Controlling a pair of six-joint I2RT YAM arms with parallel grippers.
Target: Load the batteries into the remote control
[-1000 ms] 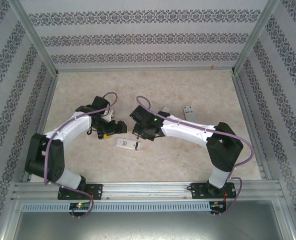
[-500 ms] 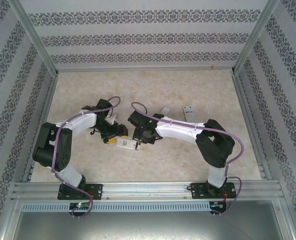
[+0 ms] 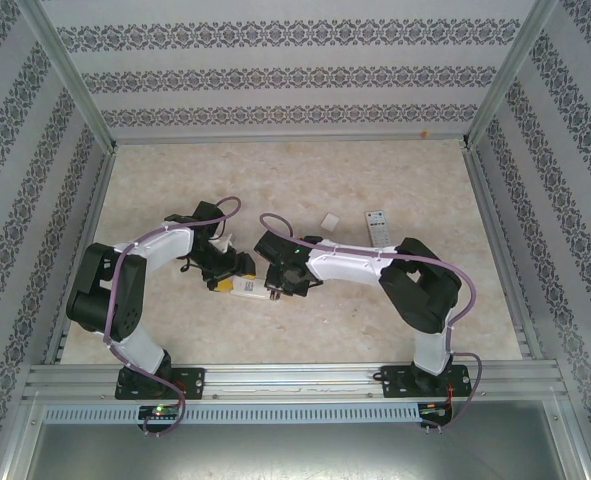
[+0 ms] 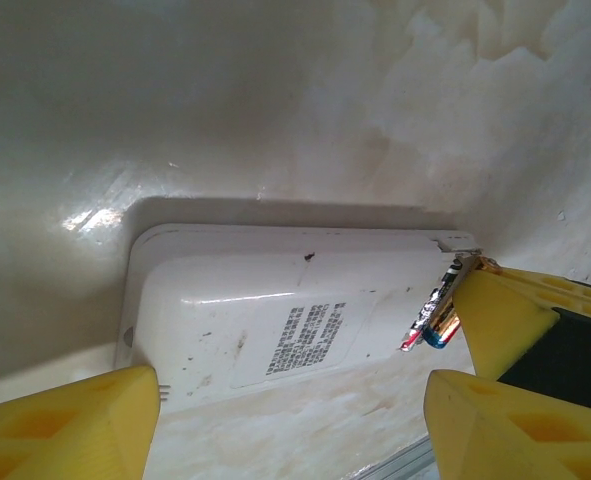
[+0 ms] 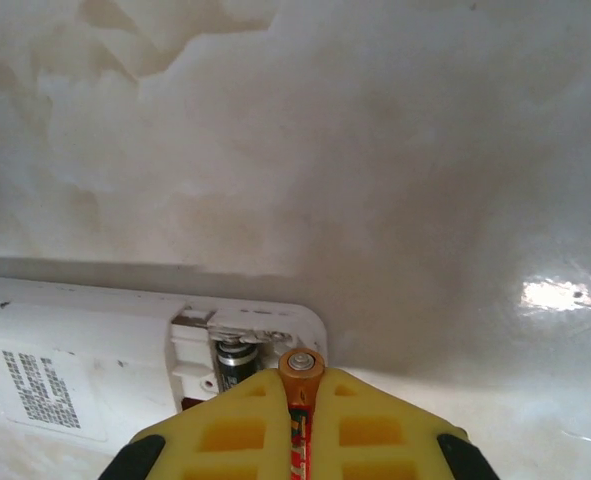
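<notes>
The remote control [image 3: 247,287] lies back up on the table between my two grippers. Its labelled back [image 4: 305,335] faces up. The battery bay at its right end is uncovered, with one battery [image 5: 237,358] seated inside. My right gripper [image 5: 302,378] is shut on a second battery [image 5: 302,362], an orange-banded one, its tip just beside that open end of the remote [image 5: 125,360]. That held battery [image 4: 433,322] also appears in the left wrist view. My left gripper [image 4: 295,385] is open, its left fingertip [image 4: 125,400] at the remote's near left corner. Both grippers [image 3: 222,280] [image 3: 278,285] hover low.
A second white remote [image 3: 377,226] lies at the back right, with a small white piece [image 3: 330,220] to its left. Metal frame rails [image 3: 275,378] run along the near edge, and patterned walls [image 3: 295,80] enclose the marble tabletop [image 3: 415,170].
Both grippers have dropped closer to the remote, the right one coming down at its open end with the battery. The left jaws have narrowed. The small white piece is now uncovered.
</notes>
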